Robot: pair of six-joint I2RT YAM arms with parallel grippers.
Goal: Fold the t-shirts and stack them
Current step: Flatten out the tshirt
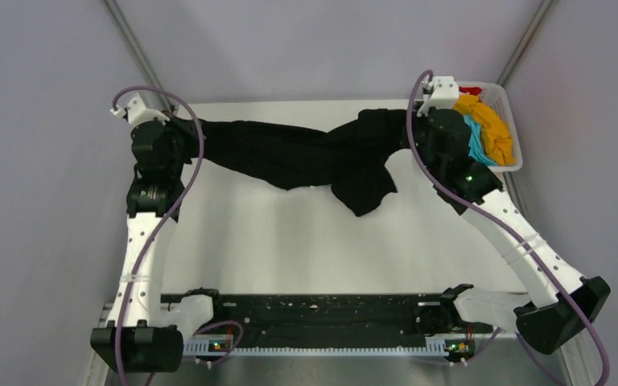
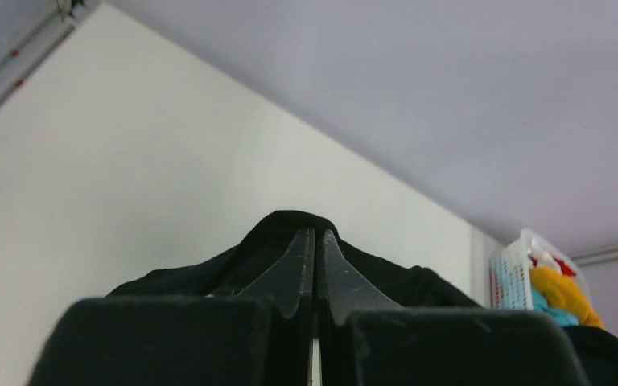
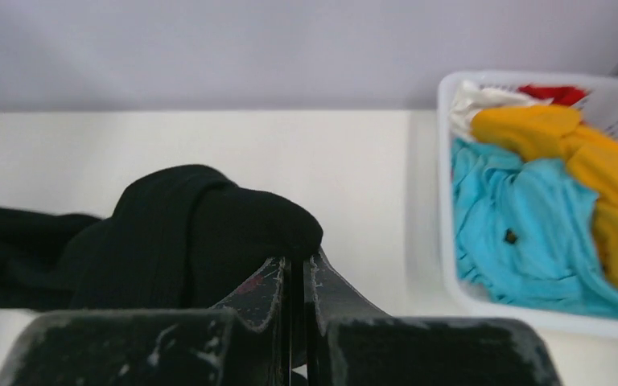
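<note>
The large black t-shirt (image 1: 306, 153) hangs stretched between my two grippers above the far half of the table, sagging in the middle with a flap drooping at the right. My left gripper (image 1: 179, 127) is shut on its left end; in the left wrist view black cloth (image 2: 290, 229) is pinched over my left gripper (image 2: 319, 241). My right gripper (image 1: 418, 121) is shut on its right end; the right wrist view shows the bunched cloth (image 3: 209, 233) held by my right gripper (image 3: 298, 261). Orange (image 3: 571, 145), sky-blue (image 3: 523, 225), white (image 3: 475, 98) and red (image 3: 559, 92) shirts lie in the basket.
A white plastic basket (image 1: 515, 129) stands at the table's far right corner, close beside my right arm; it also shows in the left wrist view (image 2: 511, 273). The white table (image 1: 290, 241) spreads beneath the shirt. A black rail (image 1: 322, 318) runs along the near edge between the arm bases.
</note>
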